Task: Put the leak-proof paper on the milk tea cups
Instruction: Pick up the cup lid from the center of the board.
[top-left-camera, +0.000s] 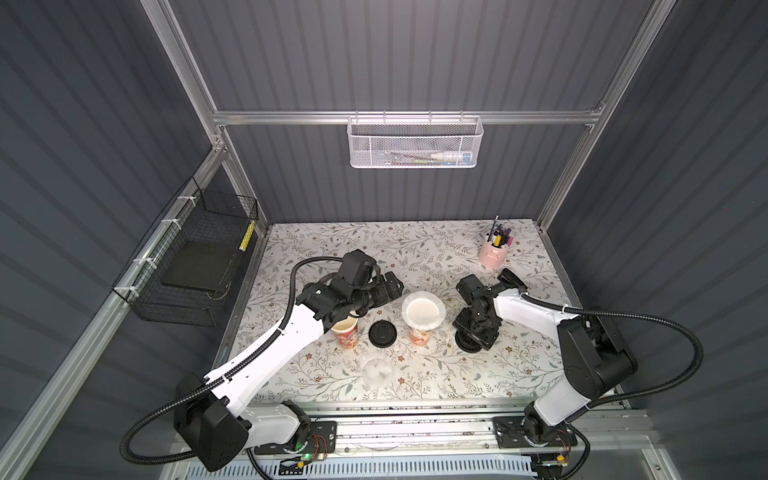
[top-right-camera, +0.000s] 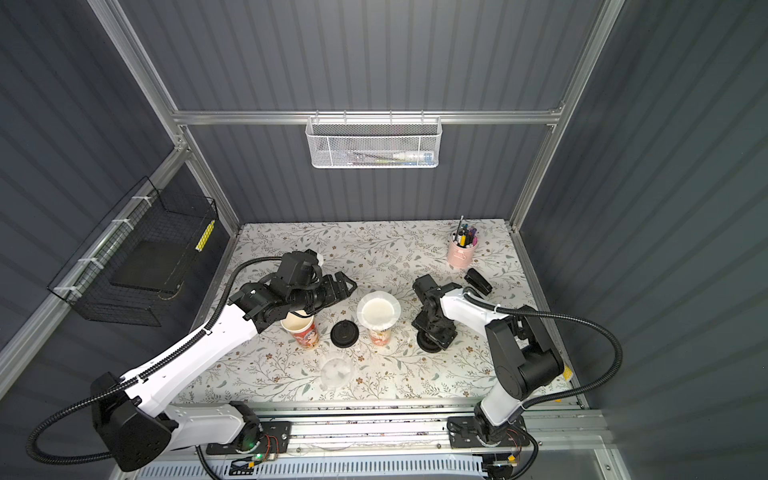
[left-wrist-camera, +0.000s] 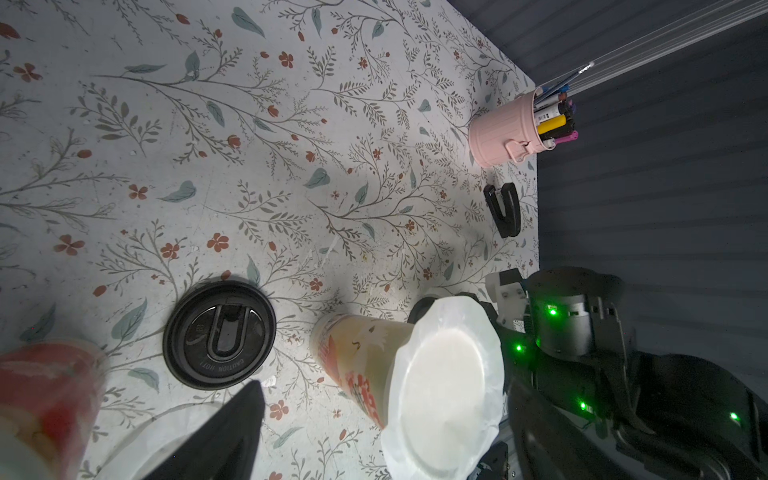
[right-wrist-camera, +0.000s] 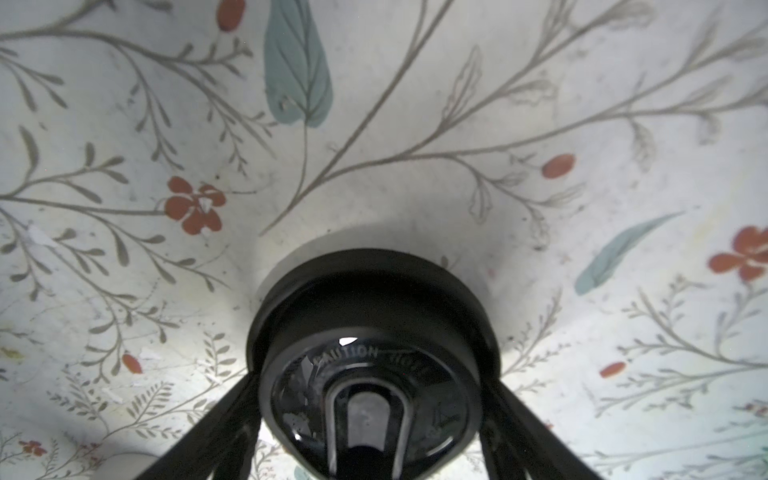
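One cup (top-left-camera: 422, 336) is papered; left gripper (top-left-camera: 395, 286) gapes empty near the bare cup (top-left-camera: 347, 334), right gripper (top-left-camera: 473, 336) straddles a black lid (right-wrist-camera: 370, 316), hold unclear, so next you pinch the loose paper (top-left-camera: 376, 371) by the counter's (top-left-camera: 498, 374) front edge

Light falls from above. The bench (top-left-camera: 415, 249) is bright at its middle, the walls (top-left-camera: 374, 62) stay dim, and shadows on the bench are soft. The paper (top-left-camera: 423, 312) glares near-white in both top views. In the left wrist view the cup (left-wrist-camera: 45, 395) at the picture's edge is a red blur. In the right wrist view the bench pattern bows toward the edges. The lid (right-wrist-camera: 374, 332) is soft, with a small glint and a grey shadow round it.
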